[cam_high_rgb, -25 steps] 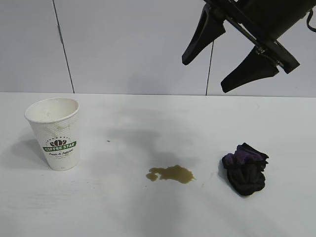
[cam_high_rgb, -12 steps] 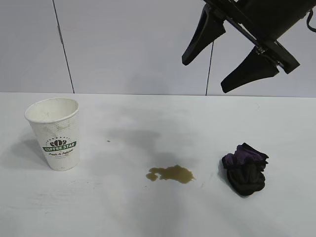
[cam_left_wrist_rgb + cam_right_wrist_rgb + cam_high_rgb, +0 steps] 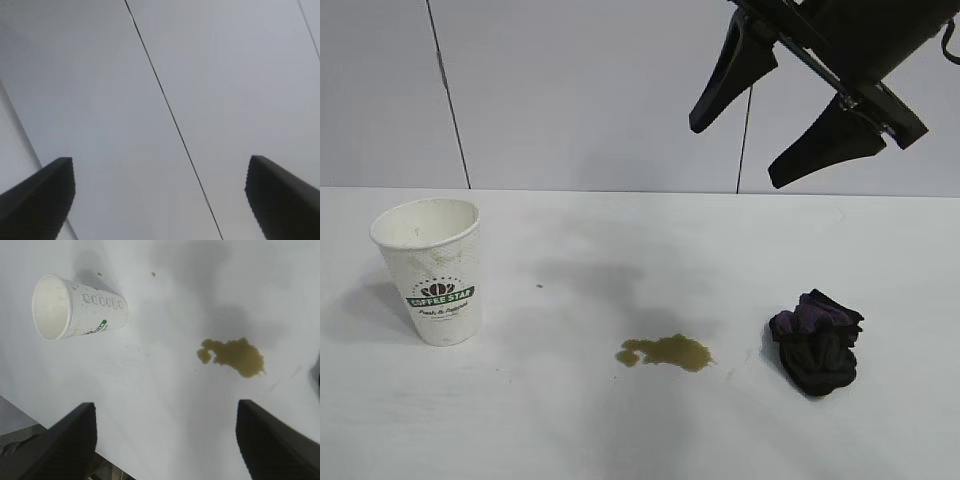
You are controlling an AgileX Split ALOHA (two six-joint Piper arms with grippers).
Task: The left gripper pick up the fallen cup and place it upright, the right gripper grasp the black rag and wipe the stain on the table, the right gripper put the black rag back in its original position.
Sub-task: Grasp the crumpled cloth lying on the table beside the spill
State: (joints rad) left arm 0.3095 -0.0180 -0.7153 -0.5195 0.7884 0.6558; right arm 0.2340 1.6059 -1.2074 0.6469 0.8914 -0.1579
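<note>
The white cup (image 3: 430, 270) with its green logo band stands upright on the left of the table (image 3: 550, 420); the right wrist view also shows the cup (image 3: 80, 307). A brown stain (image 3: 667, 351) lies mid-table, the same stain (image 3: 232, 356) below my right gripper. The black rag (image 3: 817, 340), with a purple patch, sits bunched to the stain's right. My right gripper (image 3: 735, 153) hangs high above the stain and rag, open and empty (image 3: 165, 410). My left gripper (image 3: 159, 162) is outside the exterior view; it faces the grey wall, open with nothing between its fingers.
A grey panelled wall (image 3: 590, 90) with dark vertical seams stands behind the table. The table's edge (image 3: 60, 432) shows close under the right gripper's fingers in the right wrist view.
</note>
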